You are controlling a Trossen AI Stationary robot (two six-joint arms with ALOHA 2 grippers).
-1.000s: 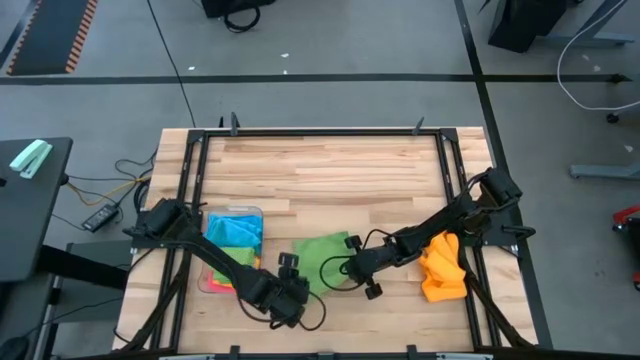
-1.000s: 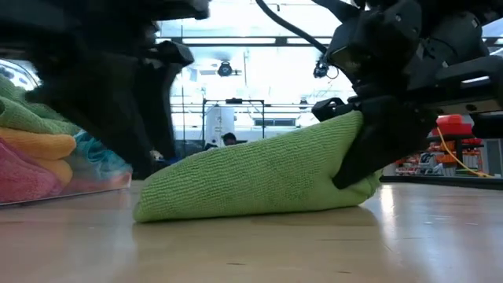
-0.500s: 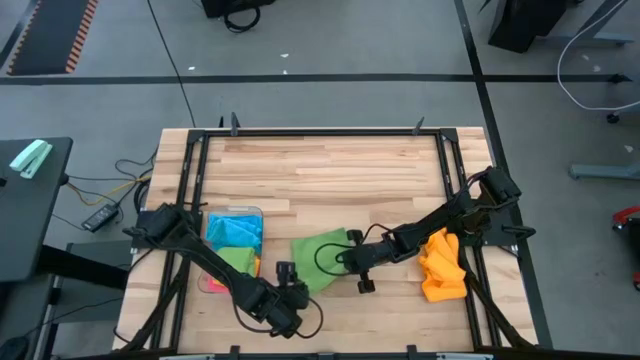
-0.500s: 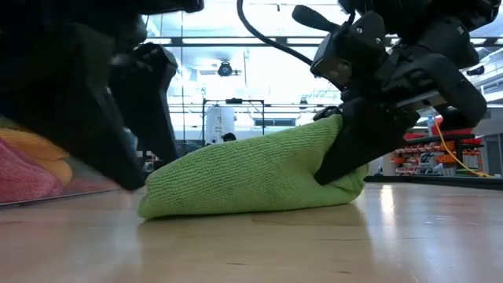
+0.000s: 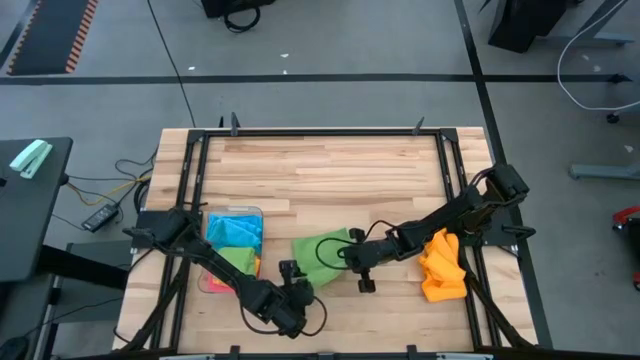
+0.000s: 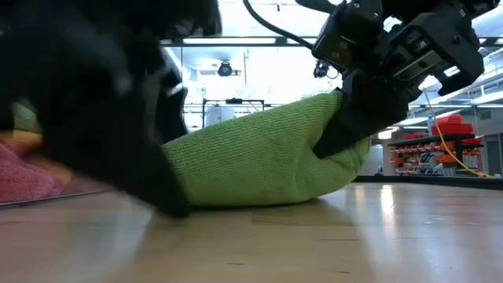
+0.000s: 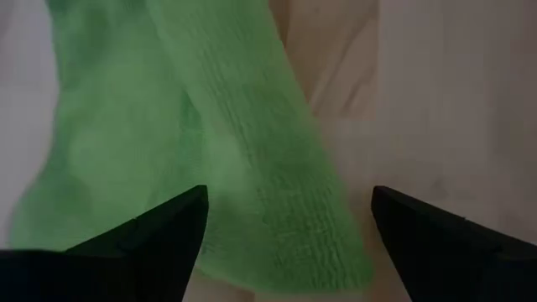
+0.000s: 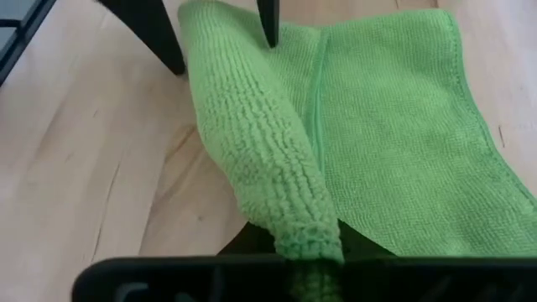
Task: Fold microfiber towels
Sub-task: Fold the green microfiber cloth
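Observation:
A green microfiber towel (image 5: 320,256) lies near the table's front middle, its left part on the wood and its right end raised (image 6: 259,161). My right gripper (image 5: 352,252) is shut on that raised end. My left gripper (image 5: 297,284) stands open at the towel's near left corner, one finger on each side of a rolled ridge of the cloth (image 7: 277,193); whether it touches the cloth I cannot tell. In the low view it is a dark blur (image 6: 134,149) in front of the towel's left end. My right gripper pinches a bunched fold of the green towel's right end (image 8: 304,228) between its two fingers. It comes slanting down from the table's right. That end is lifted off the wood, and the rest slopes down to the table (image 6: 236,196) toward the left.
A clear tray (image 5: 232,211) holding blue, green, orange and pink towels stands at the left, close behind my left arm. A crumpled orange towel (image 5: 442,266) lies by the right rail. Bare wood stretches across the table's far half.
My left gripper has come down and in toward the towel's near left corner, rolling as it went, and now covers that end in the low view. My right gripper has rolled and risen slightly, raising the towel's right end while the left part stayed on the table.

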